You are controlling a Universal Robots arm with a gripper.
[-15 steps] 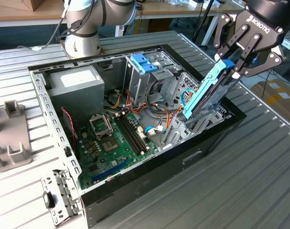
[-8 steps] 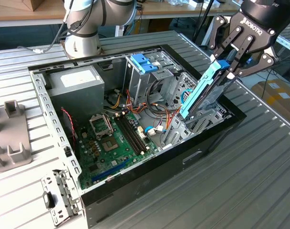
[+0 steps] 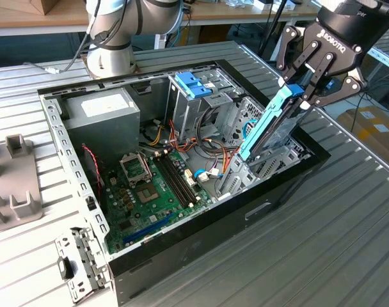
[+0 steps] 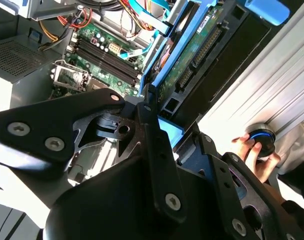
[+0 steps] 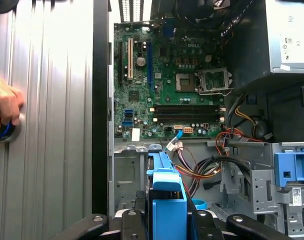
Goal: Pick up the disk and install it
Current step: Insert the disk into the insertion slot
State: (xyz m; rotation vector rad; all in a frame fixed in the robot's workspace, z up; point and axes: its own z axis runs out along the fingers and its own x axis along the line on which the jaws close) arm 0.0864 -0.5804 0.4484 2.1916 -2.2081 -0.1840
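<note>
Exterior view: jaws clamp disk (image 3: 264,123) (tilted) over open case (image 3: 182,251); ribbed grey table (image 3: 322,243), workbench (image 3: 22,16) behind.

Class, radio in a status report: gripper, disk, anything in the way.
Gripper shut on the disk. Disk tilted, lower end inside the open computer case. Loose cables near it; a hand on the table outside the case.

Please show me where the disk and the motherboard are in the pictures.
disk (image 3: 266,125): exterior view, on its blue side rail.
motherboard (image 3: 155,203): exterior view, on the green board's middle.
</note>
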